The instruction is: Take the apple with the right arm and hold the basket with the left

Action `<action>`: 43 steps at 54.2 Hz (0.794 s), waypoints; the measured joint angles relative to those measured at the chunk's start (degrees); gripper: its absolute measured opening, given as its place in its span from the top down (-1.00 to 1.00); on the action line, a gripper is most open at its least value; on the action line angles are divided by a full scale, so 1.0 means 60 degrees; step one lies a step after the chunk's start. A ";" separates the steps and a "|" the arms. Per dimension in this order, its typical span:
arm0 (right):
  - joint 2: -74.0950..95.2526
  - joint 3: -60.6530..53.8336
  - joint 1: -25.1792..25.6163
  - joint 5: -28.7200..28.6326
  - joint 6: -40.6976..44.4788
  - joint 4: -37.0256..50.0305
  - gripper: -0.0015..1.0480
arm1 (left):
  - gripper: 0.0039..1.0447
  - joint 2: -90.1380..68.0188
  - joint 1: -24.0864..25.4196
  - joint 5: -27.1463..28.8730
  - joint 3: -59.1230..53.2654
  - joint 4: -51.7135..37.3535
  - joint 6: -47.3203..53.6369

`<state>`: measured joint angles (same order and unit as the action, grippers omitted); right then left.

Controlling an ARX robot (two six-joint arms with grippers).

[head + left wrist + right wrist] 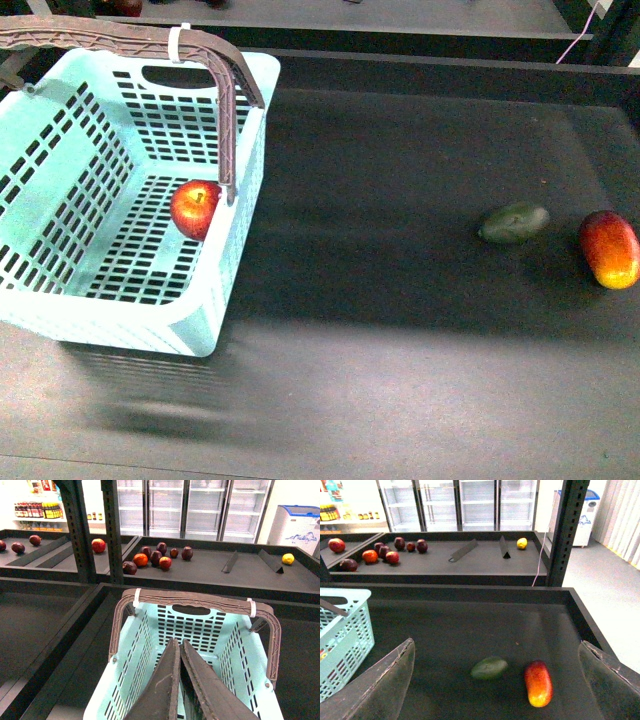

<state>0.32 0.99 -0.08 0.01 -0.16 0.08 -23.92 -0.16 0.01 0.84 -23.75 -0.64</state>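
You've got the apple (196, 208) in the basket (60, 200), on its slotted floor against the wall under the brown lattice handle (228, 110), stem dimple up. Left hand (179, 647) clenched over the basket's mint plastic. Right hand (495, 680) released, over the counter (400, 330), well clear of the apple.

Glass-door fridges (200, 505) — white shelving (470, 562)

Neither arm shows up in the front view. On the left wrist cam, the left gripper (179, 652) has its two dark fingers pressed together with nothing between them. The right gripper (500, 680) is spread wide, fingers (385, 685) way out at each side.
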 joint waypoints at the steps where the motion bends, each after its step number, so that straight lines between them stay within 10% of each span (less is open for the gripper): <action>1: 0.0000 0.0000 0.0000 0.0000 0.0000 0.0000 -0.83 | 0.94 0.0087 0.0000 -0.0004 0.0000 0.0084 0.0004; 43: -0.0004 0.0000 0.0000 0.0000 0.0000 0.0000 -0.83 | 0.94 0.3887 0.0000 -0.0004 0.0004 0.3916 0.0004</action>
<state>0.30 0.99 -0.08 0.01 -0.16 0.08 -0.60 -0.16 -0.01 0.86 -0.25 -0.62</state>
